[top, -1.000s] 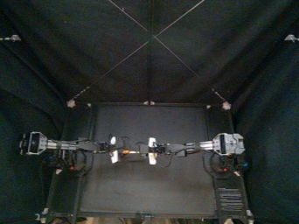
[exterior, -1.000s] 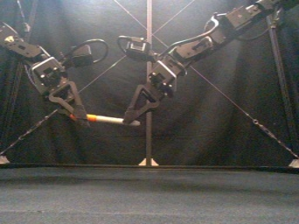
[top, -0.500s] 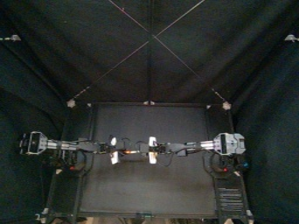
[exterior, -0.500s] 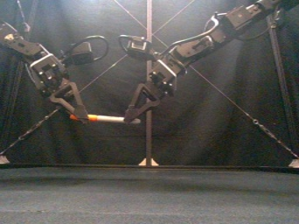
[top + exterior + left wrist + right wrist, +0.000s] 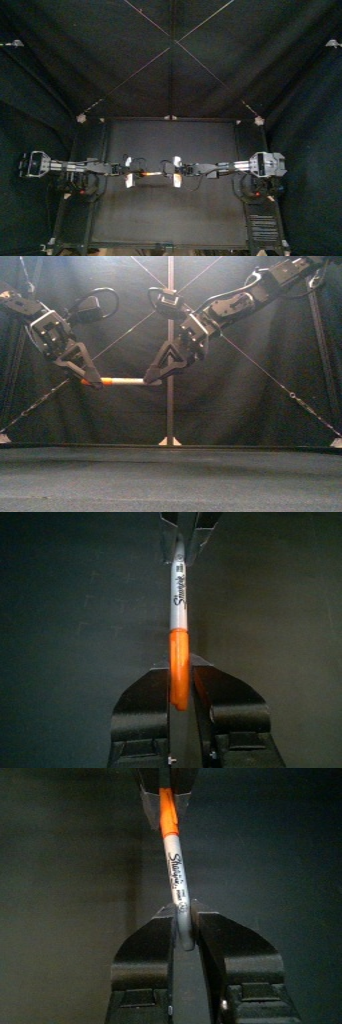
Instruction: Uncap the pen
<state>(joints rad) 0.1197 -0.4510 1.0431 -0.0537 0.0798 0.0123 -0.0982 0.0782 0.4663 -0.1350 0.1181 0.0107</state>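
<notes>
Above the black bench (image 5: 171,471), before dark curtains (image 5: 274,366), a marker pen (image 5: 118,382) hangs level in mid-air, left claw (image 5: 86,379) clenched on its orange cap (image 5: 94,383), right claw (image 5: 151,379) gripping the barrel (image 5: 131,382).

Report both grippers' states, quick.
Left gripper: shut on the pen, at its orange cap end.
Right gripper: shut on the same pen, at its pale barrel end.

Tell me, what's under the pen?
Only air, then the black table below. The pen is held up: the left hand hides part of its orange cap, the right hand its other end.
</notes>
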